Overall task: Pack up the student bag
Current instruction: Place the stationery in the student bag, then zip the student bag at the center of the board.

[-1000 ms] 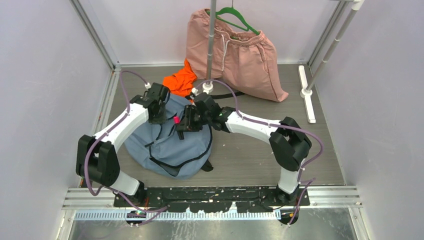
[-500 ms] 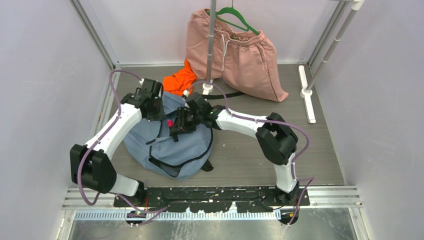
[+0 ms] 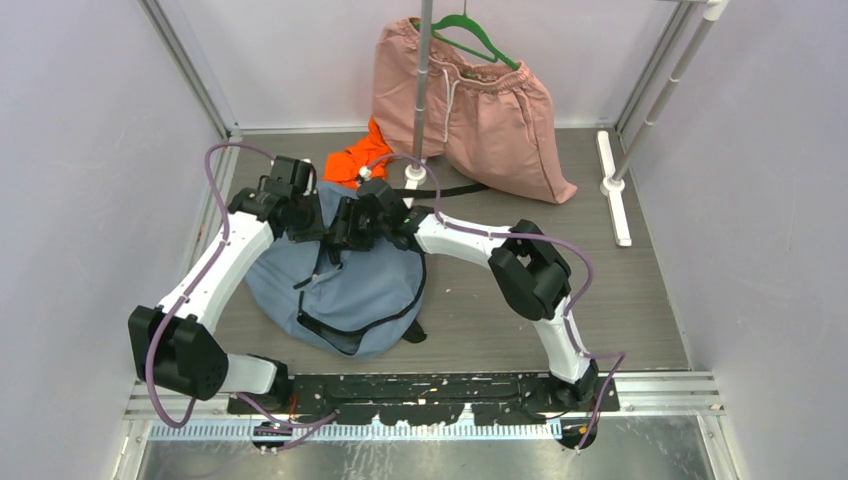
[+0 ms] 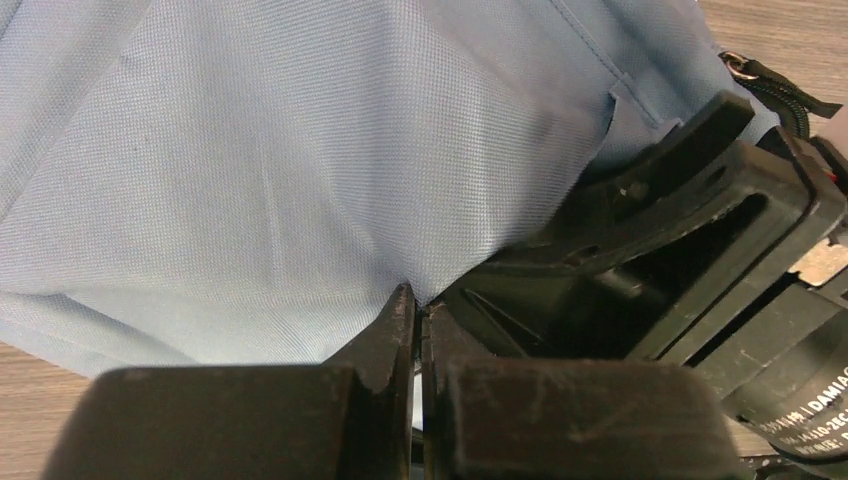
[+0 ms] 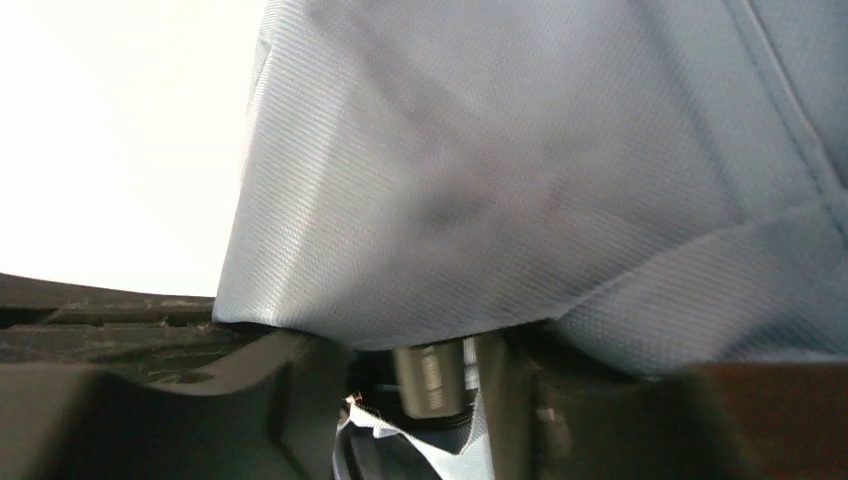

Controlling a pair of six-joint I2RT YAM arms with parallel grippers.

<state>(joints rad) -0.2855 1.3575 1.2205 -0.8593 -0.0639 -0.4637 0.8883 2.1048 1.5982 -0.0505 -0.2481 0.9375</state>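
Left wrist view: left pincer (image 4: 414, 312) pinches shut on a fold of the student bag (image 4: 260, 170), lying near-left on the counter (image 3: 600, 300); right pincer (image 5: 400, 400) stands part open against its fabric.

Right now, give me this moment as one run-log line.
left gripper: shut on grey-blue backpack fabric | right gripper: at backpack's opening, jaws apart, grip unclear | pink shorts, orange cloth: outside backpack

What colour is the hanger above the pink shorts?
The hanger is green, clearest in the top view.
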